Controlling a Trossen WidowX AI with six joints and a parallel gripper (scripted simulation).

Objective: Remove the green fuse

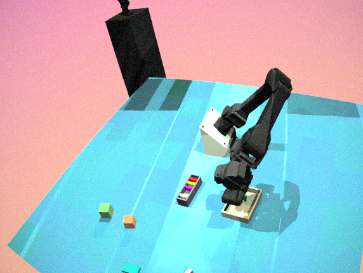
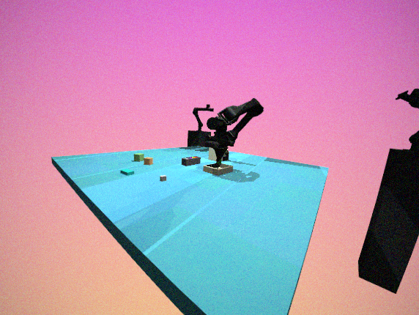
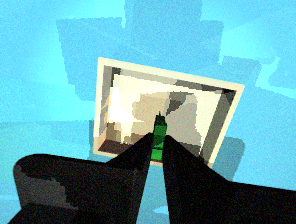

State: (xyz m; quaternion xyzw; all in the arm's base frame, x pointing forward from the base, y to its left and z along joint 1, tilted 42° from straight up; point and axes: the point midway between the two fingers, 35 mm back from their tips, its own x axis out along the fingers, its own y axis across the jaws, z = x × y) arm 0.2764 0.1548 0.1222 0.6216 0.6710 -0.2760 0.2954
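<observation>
My gripper [image 3: 158,139] is shut on the green fuse [image 3: 160,131] [image 1: 245,197], which sticks out past the fingertips. The fuse is over the tray [image 3: 227,112] [image 1: 233,217] [image 2: 214,171], low above its floor in the exterior view; whether it touches the floor I cannot tell. The tray is a shallow beige box with a raised rim. The fuse block [image 1: 184,202] [image 2: 187,162] is a dark narrow box left of the tray. It holds a red fuse [image 1: 193,179], a yellow fuse [image 1: 191,183], a purple fuse [image 1: 188,188] and a white fuse [image 1: 183,195].
A white slanted box [image 1: 216,146] stands behind the tray, close to the arm. A green cube [image 1: 106,210] [image 2: 138,157] and an orange cube [image 1: 129,221] [image 2: 148,161] lie far left. A teal flat block [image 1: 131,268] [image 2: 127,171] and a small pale cube [image 1: 188,270] [image 2: 162,178] lie near the front.
</observation>
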